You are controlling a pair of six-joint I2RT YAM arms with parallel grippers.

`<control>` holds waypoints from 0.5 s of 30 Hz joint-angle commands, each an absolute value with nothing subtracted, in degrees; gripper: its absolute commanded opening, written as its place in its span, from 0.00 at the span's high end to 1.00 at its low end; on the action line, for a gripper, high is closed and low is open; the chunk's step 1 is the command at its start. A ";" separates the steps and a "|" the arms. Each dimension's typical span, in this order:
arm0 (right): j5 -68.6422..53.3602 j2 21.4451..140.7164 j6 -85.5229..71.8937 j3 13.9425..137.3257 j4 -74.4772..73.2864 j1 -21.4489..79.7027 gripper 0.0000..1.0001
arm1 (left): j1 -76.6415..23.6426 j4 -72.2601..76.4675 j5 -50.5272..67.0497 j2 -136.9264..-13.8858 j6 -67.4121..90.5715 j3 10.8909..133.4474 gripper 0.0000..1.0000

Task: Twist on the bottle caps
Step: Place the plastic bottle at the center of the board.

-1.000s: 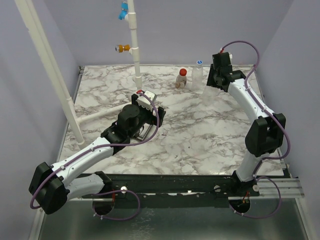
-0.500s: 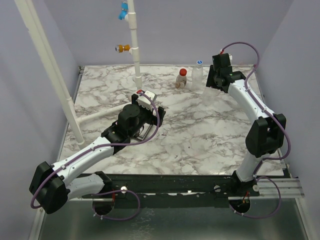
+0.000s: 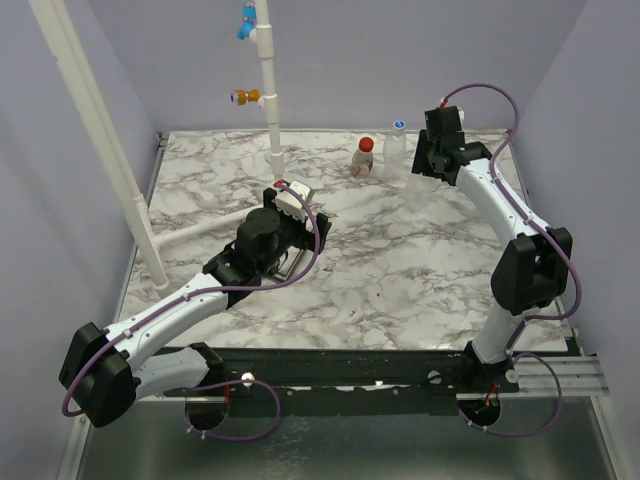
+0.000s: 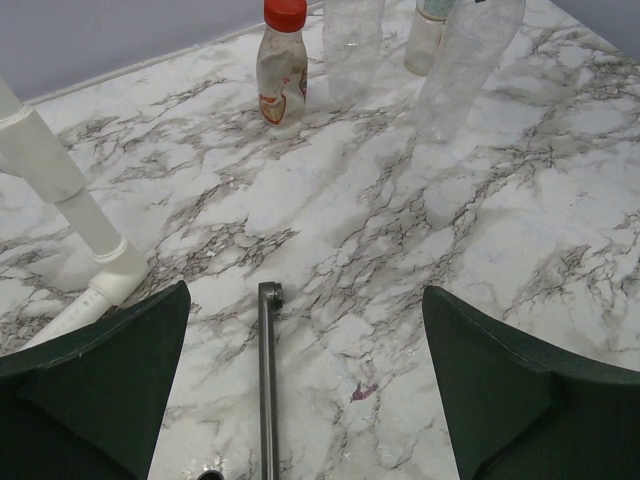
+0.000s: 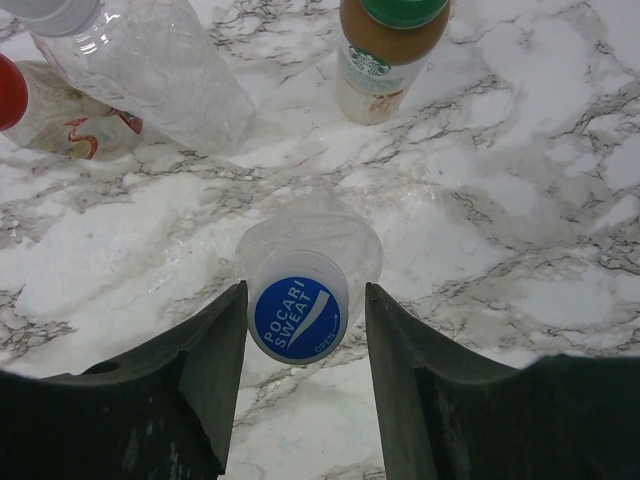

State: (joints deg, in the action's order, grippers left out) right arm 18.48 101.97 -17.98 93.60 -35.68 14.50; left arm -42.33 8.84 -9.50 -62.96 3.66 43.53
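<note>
In the right wrist view a white-and-blue bottle cap sits on top of an upright clear bottle. My right gripper is open around it: the left finger lies at the cap's edge and a gap shows on the right side. Behind stand a green-capped bottle, a clear bottle with a pale cap, and a red-labelled bottle with a red cap. My left gripper hangs wide open over bare marble, well short of the red-capped bottle.
A white pipe with orange and blue fittings rises at the back, and a slanted white pipe stands at the left. A thin metal rod lies on the table under my left gripper. The side walls are close.
The right gripper's jaws have eased apart around the white-and-blue cap. Both arms have stayed nearly where they were.
</note>
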 commanded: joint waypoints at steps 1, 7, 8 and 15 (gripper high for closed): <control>17.52 101.03 -18.70 95.37 -36.56 14.13 0.48 | -42.04 9.09 -9.05 -63.28 4.01 43.59 0.02; 17.31 100.90 -18.72 95.81 -36.82 14.15 0.48 | -41.99 9.10 -8.88 -63.41 4.09 43.59 0.02; 17.28 100.90 -18.69 95.80 -36.82 14.15 0.48 | -42.02 9.11 -8.88 -63.37 4.04 43.59 0.01; 17.37 100.50 -18.76 96.07 -36.92 14.11 0.48 | -41.94 9.06 -8.71 -63.46 4.18 43.69 0.02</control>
State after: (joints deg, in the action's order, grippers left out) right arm 18.06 101.97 -17.98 94.35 -36.12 14.50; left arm -42.33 8.84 -9.47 -63.00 3.70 43.53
